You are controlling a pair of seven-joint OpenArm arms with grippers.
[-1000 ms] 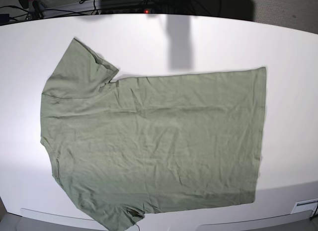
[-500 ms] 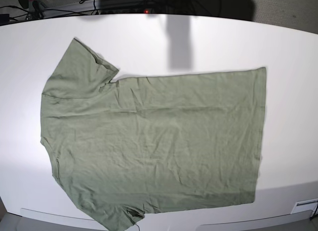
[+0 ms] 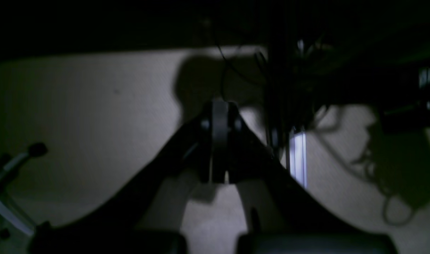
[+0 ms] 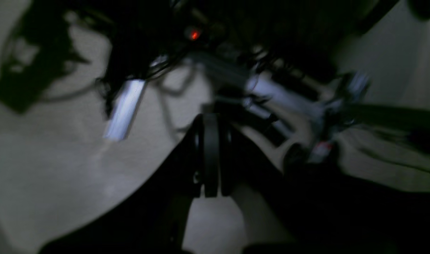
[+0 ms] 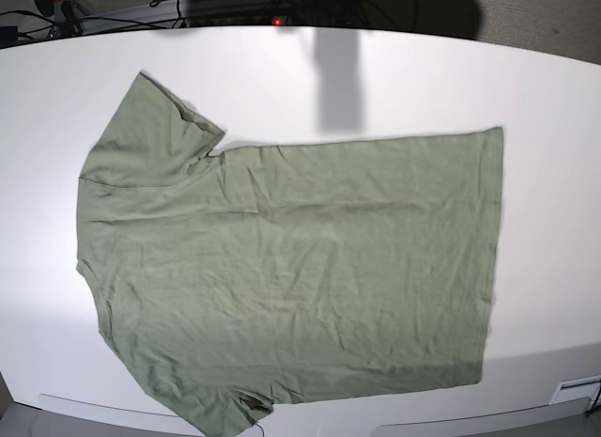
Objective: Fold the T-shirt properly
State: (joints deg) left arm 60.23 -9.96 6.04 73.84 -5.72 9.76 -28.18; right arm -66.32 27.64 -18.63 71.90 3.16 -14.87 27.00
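Observation:
The olive-green T-shirt [image 5: 291, 268] lies spread flat on the white table [image 5: 545, 99], collar end to the left, hem to the right. One sleeve points to the far left corner, the other reaches the near edge. Neither arm shows in the base view. In the left wrist view my left gripper [image 3: 218, 176] is shut and empty, over a dim pale floor. In the right wrist view my right gripper [image 4: 209, 190] is shut and empty; the picture is blurred. The T-shirt shows in neither wrist view.
Dark cables and equipment [image 5: 235, 5] lie behind the table's far edge. A dark shadow [image 5: 338, 80] falls across the far middle of the table. A chair base [image 3: 10, 183] shows at the left of the left wrist view, and cables [image 3: 377, 165] hang at its right.

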